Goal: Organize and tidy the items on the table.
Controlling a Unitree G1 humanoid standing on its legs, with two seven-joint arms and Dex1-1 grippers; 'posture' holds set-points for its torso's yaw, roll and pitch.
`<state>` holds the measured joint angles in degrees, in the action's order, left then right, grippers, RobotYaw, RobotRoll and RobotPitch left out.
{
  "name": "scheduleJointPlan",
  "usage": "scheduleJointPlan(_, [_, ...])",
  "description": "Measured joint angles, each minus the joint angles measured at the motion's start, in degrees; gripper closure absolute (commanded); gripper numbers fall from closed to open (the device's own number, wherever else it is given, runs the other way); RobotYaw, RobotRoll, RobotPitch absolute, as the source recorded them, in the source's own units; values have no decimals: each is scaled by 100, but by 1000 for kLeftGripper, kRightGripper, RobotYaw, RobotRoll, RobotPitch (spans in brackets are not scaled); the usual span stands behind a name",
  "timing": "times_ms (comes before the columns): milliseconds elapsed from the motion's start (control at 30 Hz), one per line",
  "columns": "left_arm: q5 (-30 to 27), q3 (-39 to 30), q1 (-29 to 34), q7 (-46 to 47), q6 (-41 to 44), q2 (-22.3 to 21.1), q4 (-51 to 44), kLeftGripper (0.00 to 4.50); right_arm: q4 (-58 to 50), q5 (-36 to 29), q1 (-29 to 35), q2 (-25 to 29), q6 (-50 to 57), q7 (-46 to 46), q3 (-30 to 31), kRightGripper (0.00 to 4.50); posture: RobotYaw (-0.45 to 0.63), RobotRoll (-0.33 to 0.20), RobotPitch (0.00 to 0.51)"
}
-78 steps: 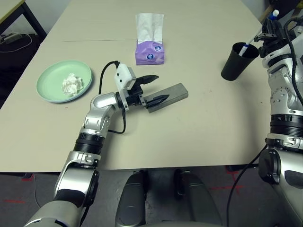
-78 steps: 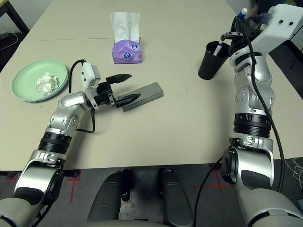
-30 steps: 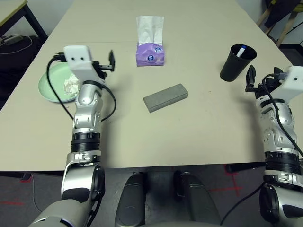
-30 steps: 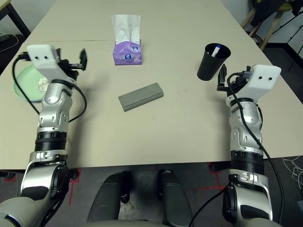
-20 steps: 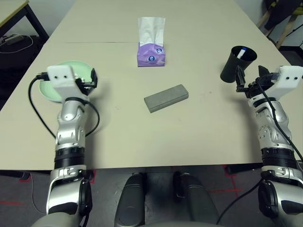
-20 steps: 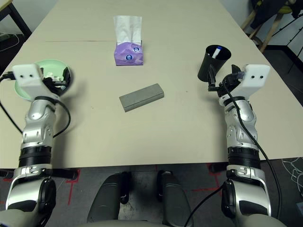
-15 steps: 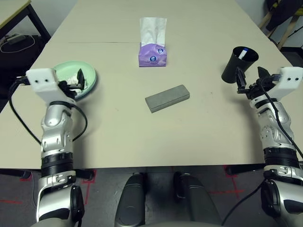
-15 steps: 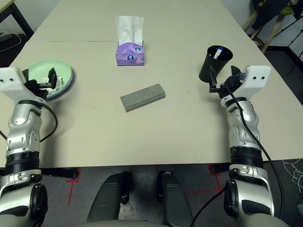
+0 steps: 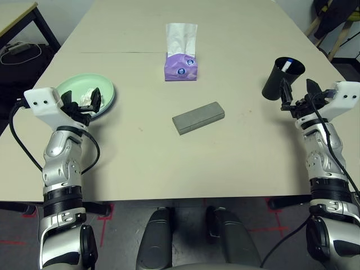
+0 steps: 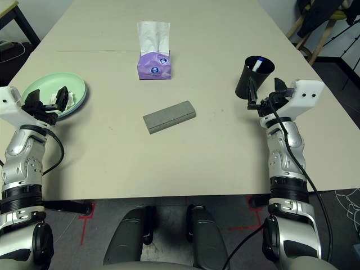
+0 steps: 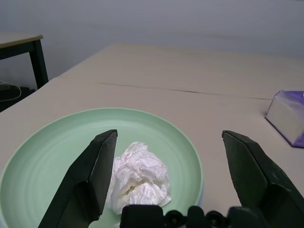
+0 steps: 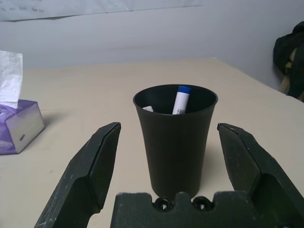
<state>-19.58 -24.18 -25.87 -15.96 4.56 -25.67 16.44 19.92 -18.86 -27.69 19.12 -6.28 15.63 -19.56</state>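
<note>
Before right claw (image 12: 167, 156): black cup (image 12: 175, 137)

Dark-legged side desk (image 9: 22, 17), grey floor w/ red tape marks (image 9: 14, 240).

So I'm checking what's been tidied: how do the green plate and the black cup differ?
The green plate is wide, shallow and pale; the black cup is tall, narrow and dark. The plate holds a crumpled tissue wad; the cup holds a white pen. Each stands before an open pincer.
</note>
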Motion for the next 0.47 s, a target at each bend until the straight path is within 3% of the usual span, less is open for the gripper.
scheduleJointPlan(467, [-39,1,-44,-56,-146,0,268,0,-143,113,69,73,314,-105,115,30,61,0,130])
